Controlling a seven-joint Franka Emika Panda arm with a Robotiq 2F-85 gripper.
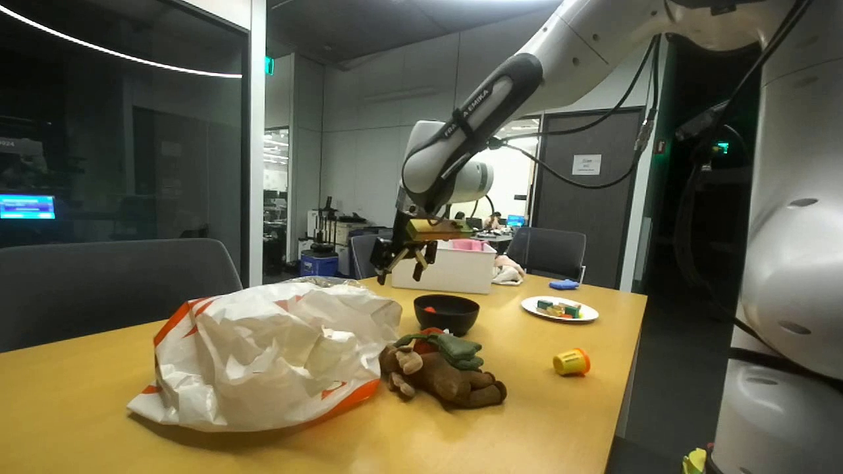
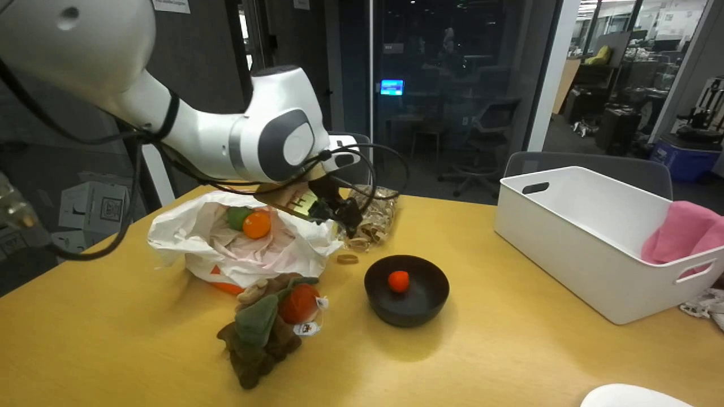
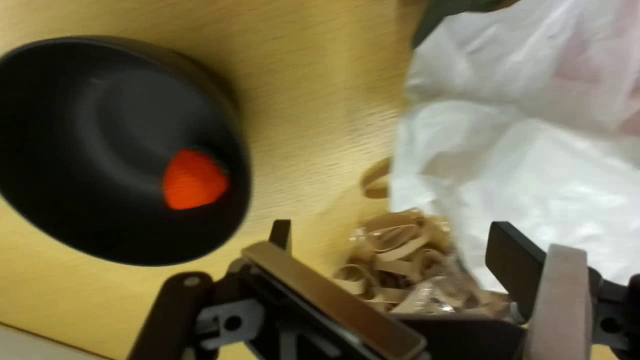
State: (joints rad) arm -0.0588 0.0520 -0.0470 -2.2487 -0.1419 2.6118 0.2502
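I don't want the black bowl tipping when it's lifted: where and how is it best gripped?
I'd take the black bowl by its rim, from above, one finger of the gripper inside, one outside: it stands upright, mouth up, its thin edge exposed. A stretch away from the rounded red piece inside seems best.

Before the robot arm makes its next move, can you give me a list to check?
1. Gripper open, holding nothing: ok.
2. Black bowl upright on the table: ok.
3. Red berry-shaped thing inside the bowl: ok.
4. Loose tan loop inside the clear packet: not ok, it's outside.
5. Yellow cup standing up: not ok, it's on its side.
6. Nothing hidden in folds of the white bag: cannot tell.
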